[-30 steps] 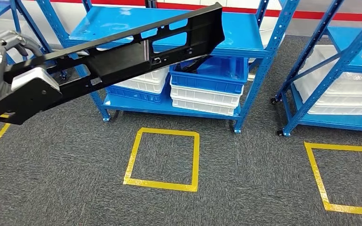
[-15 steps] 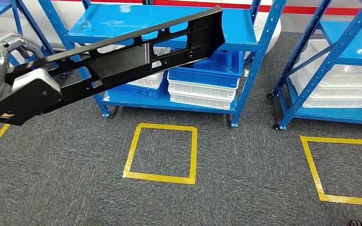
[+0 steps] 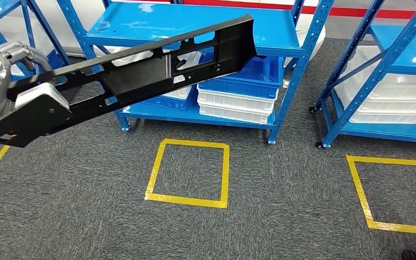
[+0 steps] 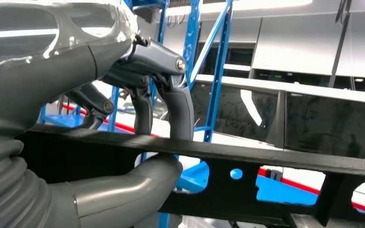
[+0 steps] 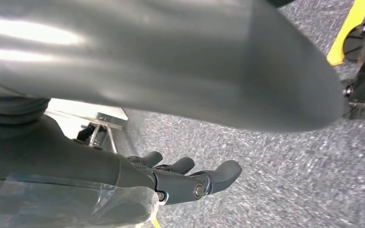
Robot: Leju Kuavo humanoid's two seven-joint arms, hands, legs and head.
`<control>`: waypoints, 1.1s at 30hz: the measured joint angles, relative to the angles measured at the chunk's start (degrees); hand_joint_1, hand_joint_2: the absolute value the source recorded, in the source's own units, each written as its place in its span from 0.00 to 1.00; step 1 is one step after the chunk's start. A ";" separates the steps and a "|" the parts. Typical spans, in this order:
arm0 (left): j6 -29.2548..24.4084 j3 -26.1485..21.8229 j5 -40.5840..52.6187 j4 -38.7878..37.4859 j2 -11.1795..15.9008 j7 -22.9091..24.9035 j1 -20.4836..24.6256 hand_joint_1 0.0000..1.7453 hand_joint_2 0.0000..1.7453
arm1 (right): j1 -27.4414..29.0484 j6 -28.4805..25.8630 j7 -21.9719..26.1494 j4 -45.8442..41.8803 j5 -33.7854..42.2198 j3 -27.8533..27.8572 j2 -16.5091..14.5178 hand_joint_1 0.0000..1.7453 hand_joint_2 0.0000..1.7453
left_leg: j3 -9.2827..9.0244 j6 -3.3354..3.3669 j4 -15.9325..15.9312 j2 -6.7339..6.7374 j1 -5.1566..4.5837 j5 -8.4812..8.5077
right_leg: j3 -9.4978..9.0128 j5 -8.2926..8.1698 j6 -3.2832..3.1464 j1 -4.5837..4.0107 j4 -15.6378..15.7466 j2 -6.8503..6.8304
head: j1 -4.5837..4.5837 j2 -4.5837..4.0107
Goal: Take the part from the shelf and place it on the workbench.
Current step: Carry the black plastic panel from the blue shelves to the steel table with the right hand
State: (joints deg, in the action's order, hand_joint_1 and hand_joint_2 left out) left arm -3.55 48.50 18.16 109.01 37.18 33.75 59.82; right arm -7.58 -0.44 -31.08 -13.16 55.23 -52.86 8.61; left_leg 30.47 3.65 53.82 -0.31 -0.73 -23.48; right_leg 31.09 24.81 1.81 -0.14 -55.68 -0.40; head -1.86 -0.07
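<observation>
Now the left hand (image 3: 0,81) is carrying the part (image 3: 141,76), a long black frame w/ cut-out windows, away from the blue shelf (image 3: 189,27). In the left wrist view the dark fingers (image 4: 180,107) are hooking over the upper rail of the part and the thick thumb is pressing from below, so the part is being pinched between them, near one end of it. The right hand (image 5: 190,183) is hanging over the carpet, fingers slightly curled and apart, holding nothing.

The step in hand, as I judge it, is transport to the bench, which I am not seeing in these pictures. To do it well: keep the pinch firm, because most of the part is reaching far out from the fingers and its weight is probably levering on the grip. Turn slowly, and keep the free end away from the shelf posts, approx. where it is passing now.

The long axis is running from the fingers outward and forward-right, rising a little toward the far end. That end is pointing at the shelf, above the stacked blue and white bins (image 3: 238,95).
</observation>
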 joint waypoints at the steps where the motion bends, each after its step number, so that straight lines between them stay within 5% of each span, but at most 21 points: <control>1: 0.05 -0.03 -0.04 0.07 0.12 0.01 0.00 1.00 1.00 | -0.05 0.00 0.07 0.00 -0.01 0.01 0.02 0.00 0.00 | 0.33 -0.07 0.22 0.02 -0.11 -0.03 | -0.35 0.01 -0.13 -0.11 1.09 -0.01 | 0.02 0.00; 11: 1.76 -0.12 -0.84 0.86 1.41 0.82 -0.14 1.00 1.00 | 0.07 0.00 0.02 0.00 -0.49 0.02 0.02 0.00 0.00 | 0.79 -0.75 0.16 0.10 0.14 0.28 | 0.06 -0.07 -0.35 -0.49 1.28 0.02 | 0.07 0.00; 18: 1.90 -0.33 -0.96 1.42 2.13 1.16 -0.17 1.00 1.00 | -0.05 0.00 -0.04 0.00 -1.04 0.02 -0.02 0.00 0.00 | 0.36 -0.51 -0.63 0.07 0.36 0.60 | 0.08 0.14 -0.14 -0.46 1.09 0.01 | 0.05 0.00; 20: 1.92 -0.41 -0.95 1.61 2.21 1.17 -0.16 1.00 1.00 | -0.11 0.00 -0.09 0.00 -1.14 0.02 0.04 0.00 0.00 | -0.30 -0.40 -1.54 0.09 0.84 1.03 | 1.71 2.32 0.32 -0.35 -2.67 0.18 | -0.01 0.00; 22: 1.94 -0.37 -0.95 1.72 2.22 1.19 -0.23 1.00 1.00 | -0.10 0.00 -0.09 0.00 -1.17 0.02 0.04 0.00 0.00 | -0.46 -0.34 -1.68 0.05 1.01 1.07 | 5.65 5.79 0.96 0.19 -10.58 0.31 | -0.06 0.00; 24: 1.96 -0.28 -0.97 1.73 2.22 1.20 -0.42 1.00 1.00 | -0.06 0.00 -0.09 0.00 -1.18 0.01 0.03 0.00 0.00 | -0.49 -0.47 -1.63 -0.13 1.21 0.95 | 8.84 6.94 1.65 0.85 -15.89 0.32 | -0.07 0.00; 26: 1.98 -0.23 -0.98 1.79 2.22 1.20 -0.54 1.00 1.00 | -0.05 0.00 -0.10 0.00 -1.17 0.01 0.03 0.00 0.00 | -0.61 -0.97 -1.38 -0.46 1.70 0.63 | 7.94 3.89 2.45 1.58 -12.70 0.31 | -0.08 0.00; 28: 1.99 -0.25 -0.97 1.88 2.24 1.20 -0.55 1.00 1.00 | -0.02 0.00 -0.11 -0.01 -1.15 0.02 -0.05 0.00 0.00 | -0.59 -2.03 -0.65 -0.79 2.12 -0.09 | 4.17 -0.12 3.30 2.24 -4.38 0.63 | -0.12 0.00; 30: 2.01 -0.28 -0.97 2.03 2.35 1.22 -0.53 1.00 1.00 | -0.01 0.00 -0.04 -0.03 -1.11 0.03 -0.13 0.00 0.00 | -0.20 -3.02 0.09 -1.06 2.19 -0.60 | 2.24 -1.31 2.97 2.35 -0.06 1.14 | -0.15 0.00; 33: 2.02 -0.31 -0.97 2.31 2.51 1.20 -0.53 1.00 1.00 | -0.02 0.00 0.06 -0.04 -1.09 0.03 -0.17 0.00 0.00 | 0.00 -3.62 0.18 -1.21 2.49 -0.73 | 2.38 -0.82 1.34 1.93 -0.24 1.19 | -0.13 0.00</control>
State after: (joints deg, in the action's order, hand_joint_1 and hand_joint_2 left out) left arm -1.53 48.19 17.20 111.32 39.70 34.95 59.29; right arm -7.60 -0.44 -31.02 -13.20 54.13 -52.83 8.44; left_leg 30.47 0.03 54.01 -1.52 1.77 -24.21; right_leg 33.47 23.99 3.15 1.80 -55.92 0.79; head -1.98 -0.07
